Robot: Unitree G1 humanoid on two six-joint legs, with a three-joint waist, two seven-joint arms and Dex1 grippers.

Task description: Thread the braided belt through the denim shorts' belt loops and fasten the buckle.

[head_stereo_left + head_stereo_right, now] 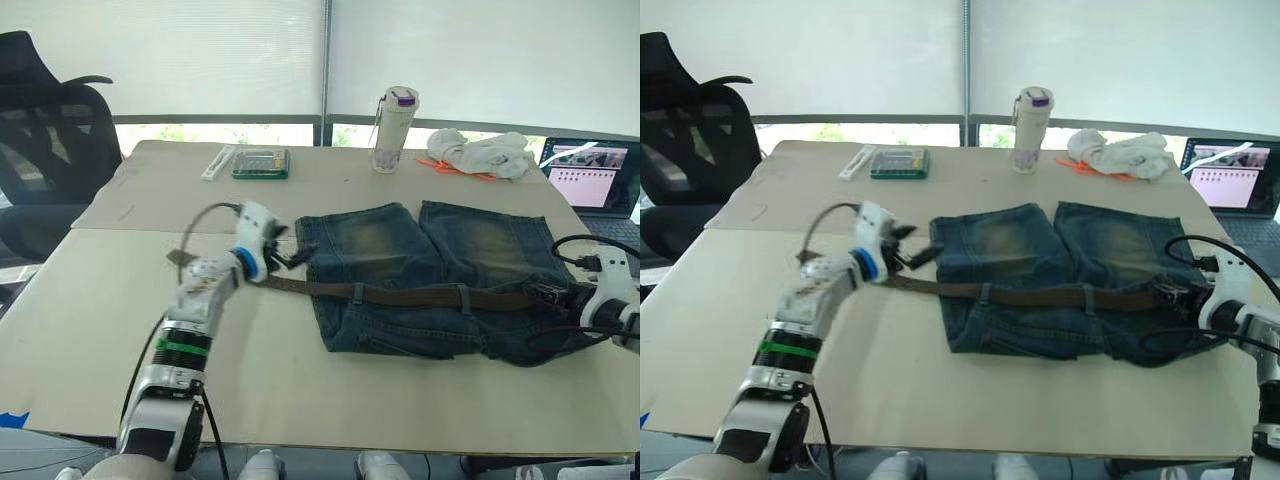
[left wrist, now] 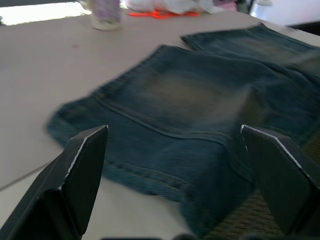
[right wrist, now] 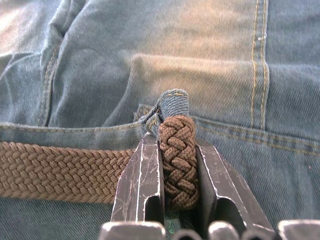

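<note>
The denim shorts (image 1: pixel 430 275) lie flat on the surface (image 1: pixel 300 380), waistband toward the robot, so the belt loops (image 1: pixel 358 292) run in a row a strap can be fed along. The braided belt (image 1: pixel 420 296) runs across that waistband, through the loops as far as I can tell, one end sticking out past the shorts' left edge onto the bare surface. The right claw (image 3: pixel 177 200) sits at the shorts' right edge, clenched on the belt's end just beside a denim loop, probably to pull or anchor the strap there. The left claw (image 1: pixel 290 258) hovers just off the shorts' left edge above the free end, fingers (image 2: pixel 82 165) spread wide and empty, likely lining up to take it. Buckle can't be made out. Fastening looks not yet done. Well beyond the shorts sit a bottle (image 1: pixel 392 130) and a white cloth (image 1: pixel 490 152).
</note>
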